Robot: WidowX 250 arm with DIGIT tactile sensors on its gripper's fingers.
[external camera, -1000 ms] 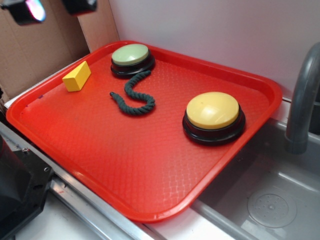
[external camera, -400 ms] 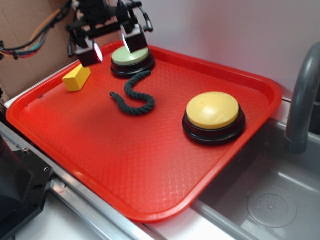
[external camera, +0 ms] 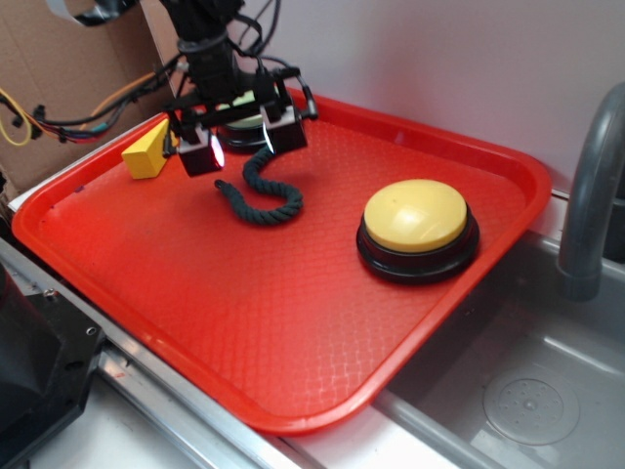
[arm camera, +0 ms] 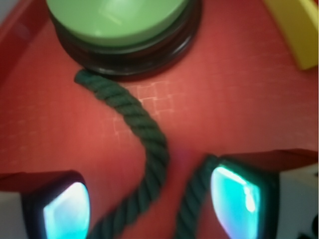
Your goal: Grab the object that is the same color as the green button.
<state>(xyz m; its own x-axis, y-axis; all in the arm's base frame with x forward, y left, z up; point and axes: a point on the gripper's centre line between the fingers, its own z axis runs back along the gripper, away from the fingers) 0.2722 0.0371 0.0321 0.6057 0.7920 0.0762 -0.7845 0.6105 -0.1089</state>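
Observation:
A dark green twisted rope piece [external camera: 262, 200] lies curled on the red tray [external camera: 293, 332], its far end near the pale green button [arm camera: 117, 20] on a black base. In the exterior view the arm hides most of the green button [external camera: 244, 124]. My gripper [external camera: 241, 144] hangs open just above the rope's upper part. In the wrist view the rope [arm camera: 149, 144] runs down between my two glowing fingers [arm camera: 234, 201], both strands inside the gap, and nothing is gripped.
A yellow wedge block [external camera: 146, 151] sits left of the gripper. A yellow domed button [external camera: 417, 227] stands on the tray's right side. A grey sink [external camera: 532, 391] with a faucet [external camera: 596, 186] lies to the right. Cardboard [external camera: 68, 78] rises behind the tray.
My gripper has come in from the upper left and dropped toward the tray, moving forward from above the green button to over the rope. The rope, the block and both buttons have not moved.

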